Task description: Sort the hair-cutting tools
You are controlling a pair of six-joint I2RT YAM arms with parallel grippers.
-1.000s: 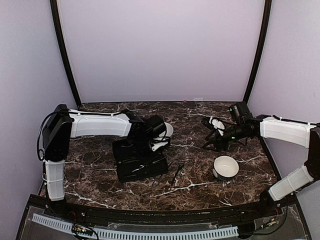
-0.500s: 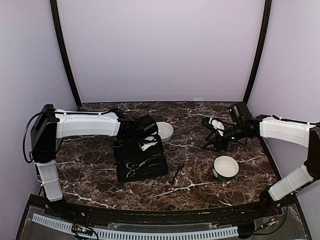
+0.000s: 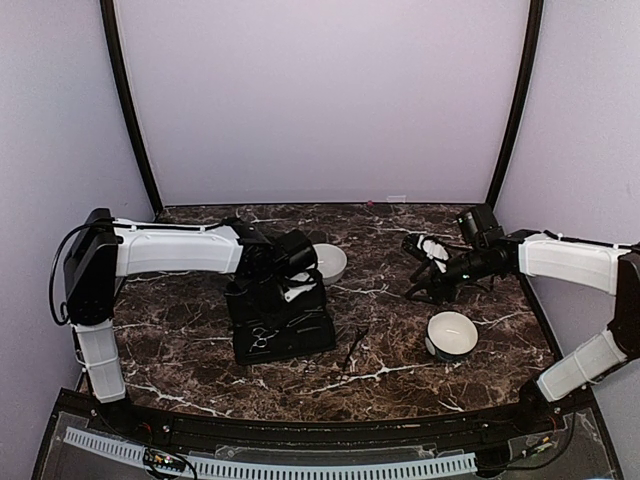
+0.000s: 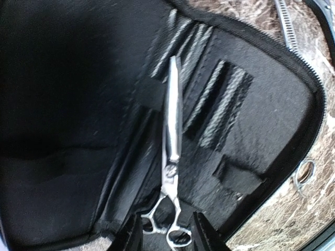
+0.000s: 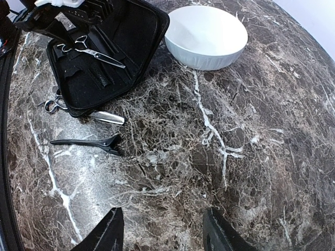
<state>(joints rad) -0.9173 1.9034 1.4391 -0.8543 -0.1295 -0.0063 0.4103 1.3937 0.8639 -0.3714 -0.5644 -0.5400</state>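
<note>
On the dark marbled counter point(image 3: 180, 345), left of centre, an open black case point(image 3: 305, 340). Flat on its lining, one pair of silver scissors point(image 4: 171, 151) — blades closed together, tips up among the elastic loops point(image 4: 209, 99), ring handles at the end nearest the left hand point(image 4: 167, 239). Low over the case, that left hand: part-way open, one fingertip point(image 4: 132, 238) on each side of the ring handles and close beside them. Impossible to tell whether either pad touches the rings.

Against the case's outer edge, on the bare counter, a second pair of scissors point(image 5: 107, 117) with a toothed blade. Middle hidden by the case rim, one ring showing at one end, the comb-like blade at the other. Near it, clear of the case, a slim black clip point(image 5: 86, 142) lying flat on the stone.

Just behind the case, toward the back of the counter, a white bowl point(image 5: 207, 34), upright. Toward the right side and nearer the front, another white bowl point(image 3: 451, 333), well apart from the case.

At the right, above bare counter and well apart from every tool, the right hand point(image 5: 159, 230) — fingers wide, holding nothing, pointed across toward the case and the far bowl.
</note>
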